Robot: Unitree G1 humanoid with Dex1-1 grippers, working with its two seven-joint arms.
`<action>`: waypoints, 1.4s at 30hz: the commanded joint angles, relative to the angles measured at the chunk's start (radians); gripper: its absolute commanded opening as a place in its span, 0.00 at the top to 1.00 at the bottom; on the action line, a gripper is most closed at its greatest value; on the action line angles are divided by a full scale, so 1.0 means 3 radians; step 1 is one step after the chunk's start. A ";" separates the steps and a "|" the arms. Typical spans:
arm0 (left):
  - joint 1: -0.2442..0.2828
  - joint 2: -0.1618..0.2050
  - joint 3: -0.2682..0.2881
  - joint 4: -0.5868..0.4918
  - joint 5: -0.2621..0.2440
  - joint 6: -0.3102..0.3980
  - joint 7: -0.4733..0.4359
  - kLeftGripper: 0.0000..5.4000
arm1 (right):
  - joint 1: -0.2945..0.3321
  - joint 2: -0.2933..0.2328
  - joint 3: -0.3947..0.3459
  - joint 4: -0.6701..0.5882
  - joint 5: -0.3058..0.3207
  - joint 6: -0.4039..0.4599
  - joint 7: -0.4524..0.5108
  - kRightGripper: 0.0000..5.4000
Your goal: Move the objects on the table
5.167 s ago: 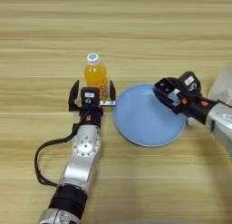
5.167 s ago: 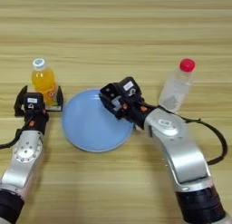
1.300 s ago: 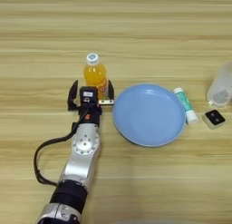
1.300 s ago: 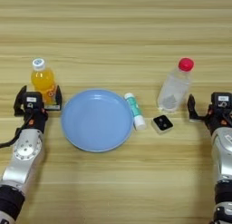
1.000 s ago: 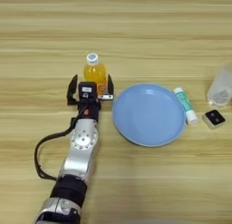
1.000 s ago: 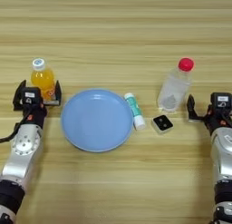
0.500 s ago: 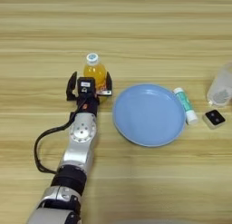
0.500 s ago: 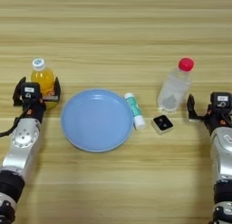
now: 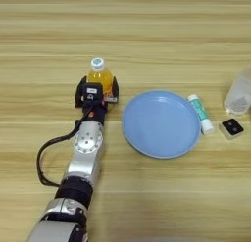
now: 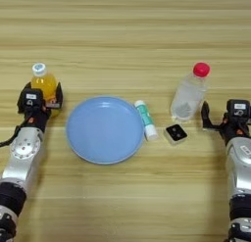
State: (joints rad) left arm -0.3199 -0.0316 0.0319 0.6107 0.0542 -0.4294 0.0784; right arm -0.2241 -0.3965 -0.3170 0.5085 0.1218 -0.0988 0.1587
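Left gripper (image 9: 97, 93) closed on orange-drink bottle (image 9: 100, 78), right gripper (image 10: 221, 119) parked beside clear bottle (image 10: 188, 93), fingers apart.

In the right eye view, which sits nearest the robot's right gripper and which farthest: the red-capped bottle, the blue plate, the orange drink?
From the right gripper:
1. Red-capped bottle, just to its left.
2. Blue plate, mid-table.
3. Orange drink, far left, at the left gripper.
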 commanded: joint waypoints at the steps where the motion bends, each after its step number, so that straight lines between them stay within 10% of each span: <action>1: -0.0017 0.0006 0.0004 0.0005 -0.0041 -0.0042 -0.0040 0.27 | -0.0026 -0.0004 -0.0004 -0.0016 0.0012 -0.0006 -0.0021 0.00; 25: 0.0379 -0.0063 -0.0229 -0.1319 -0.0052 0.0323 -0.0203 0.38 | -0.0032 0.0006 0.0003 -0.0016 0.0007 -0.0001 -0.0064 0.00; 42: 0.0521 -0.0317 -0.1012 -0.1463 -0.0069 0.0612 -0.0413 0.38 | -0.0024 0.0025 0.0009 -0.0024 0.0005 -0.0006 -0.0087 0.00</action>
State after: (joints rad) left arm -0.1772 -0.0411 -0.2409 0.1612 0.0371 -0.2486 -0.0412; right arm -0.2241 -0.3911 -0.3163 0.5075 0.1218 -0.0988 0.1382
